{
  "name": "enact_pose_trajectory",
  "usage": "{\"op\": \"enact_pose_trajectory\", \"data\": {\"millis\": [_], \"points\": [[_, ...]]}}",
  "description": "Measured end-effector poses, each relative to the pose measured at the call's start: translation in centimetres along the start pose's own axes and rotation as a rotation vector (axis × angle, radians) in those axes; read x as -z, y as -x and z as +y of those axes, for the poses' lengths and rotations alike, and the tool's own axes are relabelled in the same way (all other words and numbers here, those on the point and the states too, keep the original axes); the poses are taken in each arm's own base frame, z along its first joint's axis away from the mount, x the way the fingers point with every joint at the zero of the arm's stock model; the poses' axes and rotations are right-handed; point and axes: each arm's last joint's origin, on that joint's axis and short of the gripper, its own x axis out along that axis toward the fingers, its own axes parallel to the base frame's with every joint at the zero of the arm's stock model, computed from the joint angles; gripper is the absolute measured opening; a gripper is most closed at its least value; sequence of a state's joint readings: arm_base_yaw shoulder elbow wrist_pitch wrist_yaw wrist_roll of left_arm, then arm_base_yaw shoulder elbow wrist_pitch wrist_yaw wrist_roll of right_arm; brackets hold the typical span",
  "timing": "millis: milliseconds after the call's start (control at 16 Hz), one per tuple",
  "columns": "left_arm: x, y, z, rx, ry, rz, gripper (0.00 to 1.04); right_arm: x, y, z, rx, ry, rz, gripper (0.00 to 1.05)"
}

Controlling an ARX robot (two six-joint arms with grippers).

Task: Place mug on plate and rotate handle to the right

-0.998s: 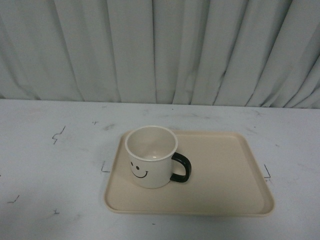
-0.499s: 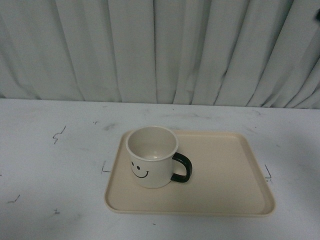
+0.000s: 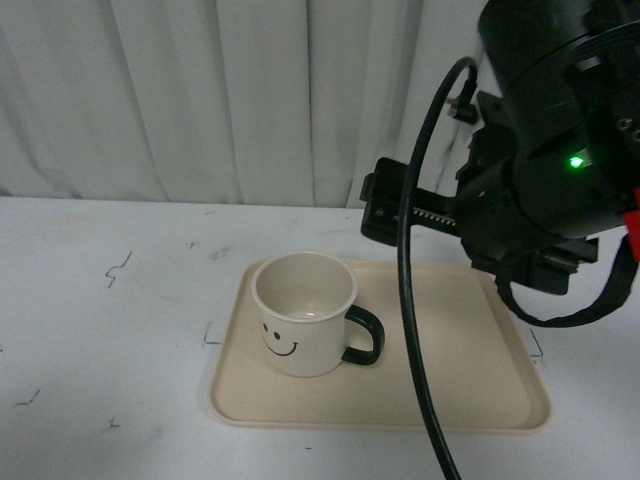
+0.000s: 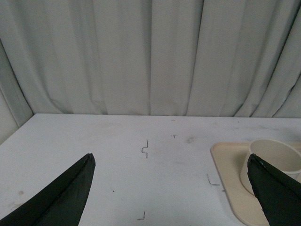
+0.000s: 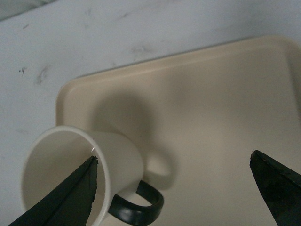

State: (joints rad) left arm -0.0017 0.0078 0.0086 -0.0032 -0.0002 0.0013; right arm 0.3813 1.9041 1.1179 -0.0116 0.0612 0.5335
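Find the mug [image 3: 303, 320] standing upright and empty on the plate [image 3: 450, 370], in its left part, close to the left rim but inside it. Place the plate itself near the near edge of the worktop [image 3: 100, 350], about midway between the left and right edges, a touch toward the right. Read the handle [image 3: 365, 335] as pointing toward the worktop's right edge, angled slightly to the near edge. Judging by that, looks nearly done, short of a fine turn at most.

Note the right tool [image 5: 172, 160] with fingers spread wide and nothing between them, hanging above the plate, near the mug on its handle side, not touching. Note the left tool [image 4: 170, 159] likewise spread and empty, over bare worktop toward the left edge, well apart from the mug.

Expect a stiff, hard, glossy body: probably ceramic or enamel, light while empty, slippery under the pads, liable to chip if knocked or dropped. Grip across the wall at the rim, one finger inside and one outside, or close on the loop of the handle for turning. Turn slowly and keep it flat on its base; otherwise may tip, or drag the light plate across the worktop.
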Motion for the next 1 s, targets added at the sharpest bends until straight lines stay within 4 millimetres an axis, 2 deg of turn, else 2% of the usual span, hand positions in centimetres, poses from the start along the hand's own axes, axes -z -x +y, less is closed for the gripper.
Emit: {"op": "enact_pose_trajectory", "data": {"millis": [125, 374, 561, 748, 998], "points": [[0.0, 0.0, 0.0, 0.000, 0.000, 0.000, 0.98, 1.0, -1.3, 1.4, 0.000, -0.013, 0.068, 0.98], [0.0, 0.0, 0.0, 0.000, 0.000, 0.000, 0.98, 2.3, -2.7, 3.8, -0.019, -0.031, 0.118, 0.98], [0.0, 0.0, 0.0, 0.000, 0.000, 0.000, 0.98, 2.9, -4.2, 4.0, -0.001, -0.042, 0.141, 0.98], [0.0, 0.0, 0.0, 0.000, 0.000, 0.000, 0.98, 2.7, -4.4, 4.2, 0.003, -0.057, 0.131, 0.96], [0.0, 0.0, 0.0, 0.000, 0.000, 0.000, 0.98, 2.8, -4.4, 4.5, 0.000, -0.057, 0.122, 0.53]]}}
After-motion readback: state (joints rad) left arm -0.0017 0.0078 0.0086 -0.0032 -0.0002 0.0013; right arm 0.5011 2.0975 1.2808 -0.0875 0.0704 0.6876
